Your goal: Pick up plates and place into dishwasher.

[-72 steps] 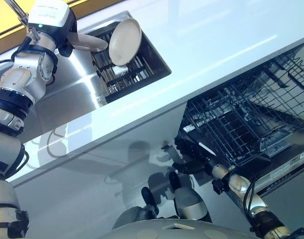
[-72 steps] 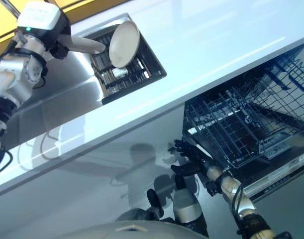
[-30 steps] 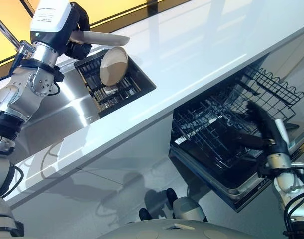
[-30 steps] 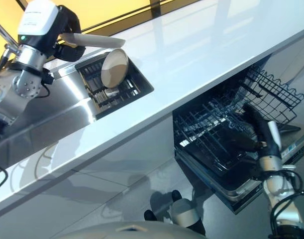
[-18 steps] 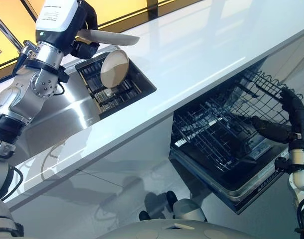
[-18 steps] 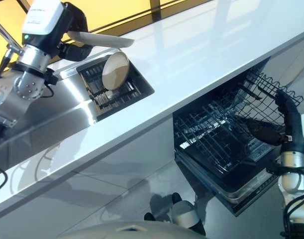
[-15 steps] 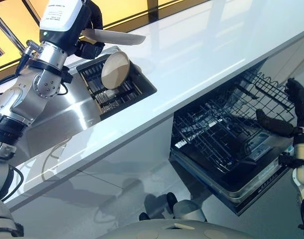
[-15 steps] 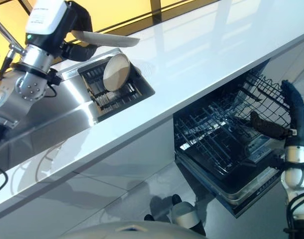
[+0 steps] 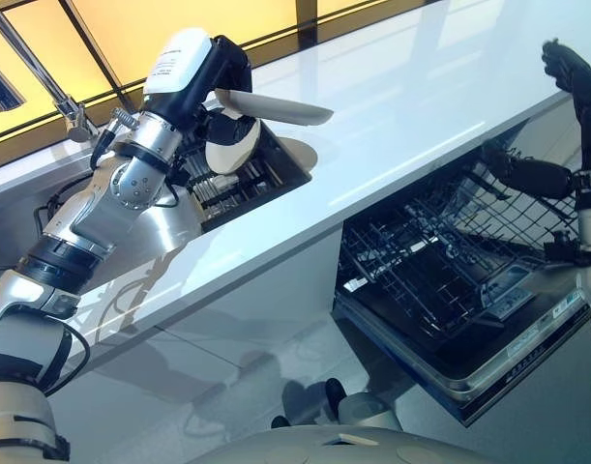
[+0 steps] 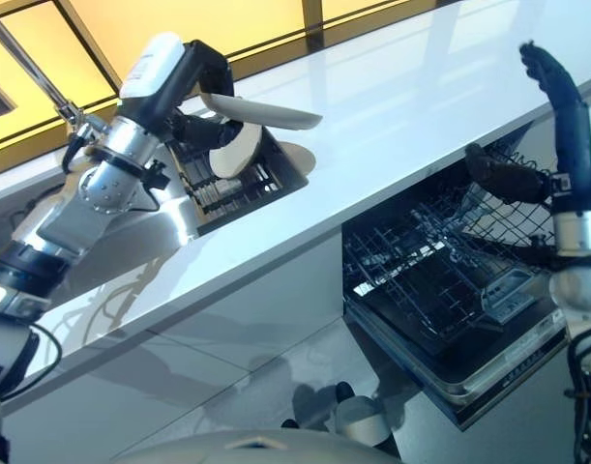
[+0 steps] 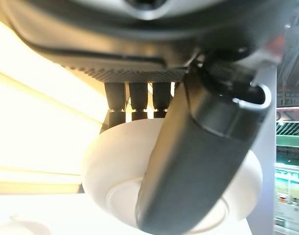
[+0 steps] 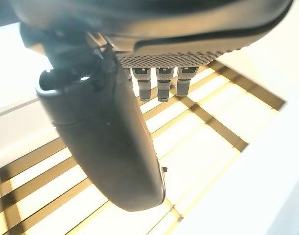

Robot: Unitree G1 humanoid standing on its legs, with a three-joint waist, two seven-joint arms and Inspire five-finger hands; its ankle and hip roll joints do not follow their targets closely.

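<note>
Above the sink rack (image 9: pixel 239 184), left hand (image 9: pixel 210 124) pinches a plate (image 9: pixel 276 108), partly hiding another plate (image 9: pixel 229 152); right hand (image 10: pixel 551 92) spread beside the counter edge (image 9: pixel 411 159).

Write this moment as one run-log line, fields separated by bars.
left robot hand: holds plate above counter | right robot hand: open, raised, empty | second plate: in sink rack | dishwasher rack: out

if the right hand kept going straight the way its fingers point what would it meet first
Probably nothing close: the right hand points up, above the dishwasher rack, and its wrist view shows just bright window panes past the fingers. Depth is unclear.
</note>
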